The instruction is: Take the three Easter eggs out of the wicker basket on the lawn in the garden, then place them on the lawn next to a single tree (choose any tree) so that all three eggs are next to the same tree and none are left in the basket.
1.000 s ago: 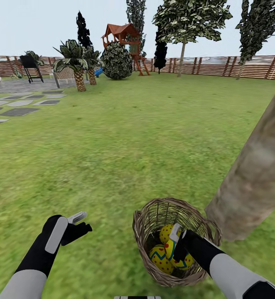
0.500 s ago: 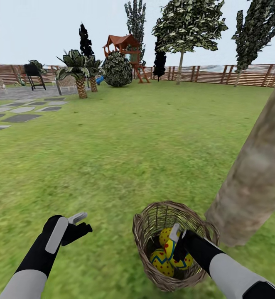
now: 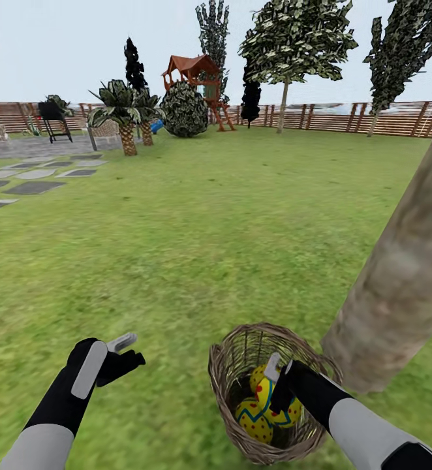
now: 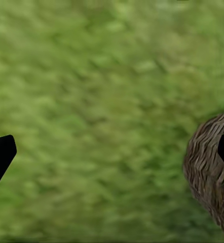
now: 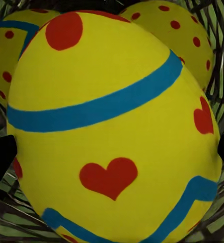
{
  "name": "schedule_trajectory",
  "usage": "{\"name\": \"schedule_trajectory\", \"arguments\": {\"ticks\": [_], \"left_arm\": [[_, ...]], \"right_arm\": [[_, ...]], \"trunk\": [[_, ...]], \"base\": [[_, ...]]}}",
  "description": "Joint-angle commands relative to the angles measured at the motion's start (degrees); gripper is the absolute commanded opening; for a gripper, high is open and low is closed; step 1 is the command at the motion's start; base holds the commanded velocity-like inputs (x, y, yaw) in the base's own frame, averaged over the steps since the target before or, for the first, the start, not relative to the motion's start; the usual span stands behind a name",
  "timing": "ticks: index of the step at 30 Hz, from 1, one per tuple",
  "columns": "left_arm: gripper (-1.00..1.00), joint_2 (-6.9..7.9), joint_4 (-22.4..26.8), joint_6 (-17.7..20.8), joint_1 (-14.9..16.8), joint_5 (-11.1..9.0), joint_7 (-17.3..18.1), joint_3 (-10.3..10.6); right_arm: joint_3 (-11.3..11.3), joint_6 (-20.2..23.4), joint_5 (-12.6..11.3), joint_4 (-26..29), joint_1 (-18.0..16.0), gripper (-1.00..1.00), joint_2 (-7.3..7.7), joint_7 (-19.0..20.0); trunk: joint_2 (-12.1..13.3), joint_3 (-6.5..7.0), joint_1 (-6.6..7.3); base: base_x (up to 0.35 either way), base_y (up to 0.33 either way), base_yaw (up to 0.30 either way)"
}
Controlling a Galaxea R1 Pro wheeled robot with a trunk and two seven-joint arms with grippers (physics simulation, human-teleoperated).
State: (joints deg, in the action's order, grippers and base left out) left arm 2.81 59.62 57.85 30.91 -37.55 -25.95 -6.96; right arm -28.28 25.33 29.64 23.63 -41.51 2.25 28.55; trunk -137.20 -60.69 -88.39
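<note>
At the lower left of the head view the black left gripper (image 3: 126,349) hovers over the flat green lawn (image 3: 190,248), its fingers parted around nothing, probably kept clear as a spare. Right of it, at the bottom centre, sits the round brown woven wicker basket (image 3: 226,356) with all three yellow, red-dotted Easter eggs (image 3: 254,419) inside. The right gripper (image 3: 278,385) reaches in, fingers either side of one egg (image 5: 112,126); whether they press it I cannot tell. At the right edge rises the thick pale mottled tree (image 3: 405,274), just beside the basket, so set-down is short.
</note>
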Motion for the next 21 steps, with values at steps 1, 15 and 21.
{"name": "schedule_trajectory", "arguments": {"ticks": [1,15,21], "left_arm": [[1.0,0.0,-0.09,0.15,0.02,-0.59,-0.51,0.0],[1.0,0.17,-0.57,0.23,0.13,-0.59,-0.59,0.02],[1.0,0.22,-0.56,0.25,0.18,-0.59,-0.59,0.07]], "right_arm": [[-0.11,0.16,0.6,0.18,-0.03,-1.0,0.04,0.49],[0.57,-0.25,-0.03,1.75,-0.02,-1.0,0.31,5.94],[0.54,-0.26,-0.14,6.86,0.36,-1.0,0.48,7.49]], "trunk": [[0.39,0.13,0.24],[6.01,2.64,3.31],[8.42,3.72,4.63]], "base": [[0.0,0.0,0.0],[0.0,0.0,0.0],[0.0,0.0,0.0]]}}
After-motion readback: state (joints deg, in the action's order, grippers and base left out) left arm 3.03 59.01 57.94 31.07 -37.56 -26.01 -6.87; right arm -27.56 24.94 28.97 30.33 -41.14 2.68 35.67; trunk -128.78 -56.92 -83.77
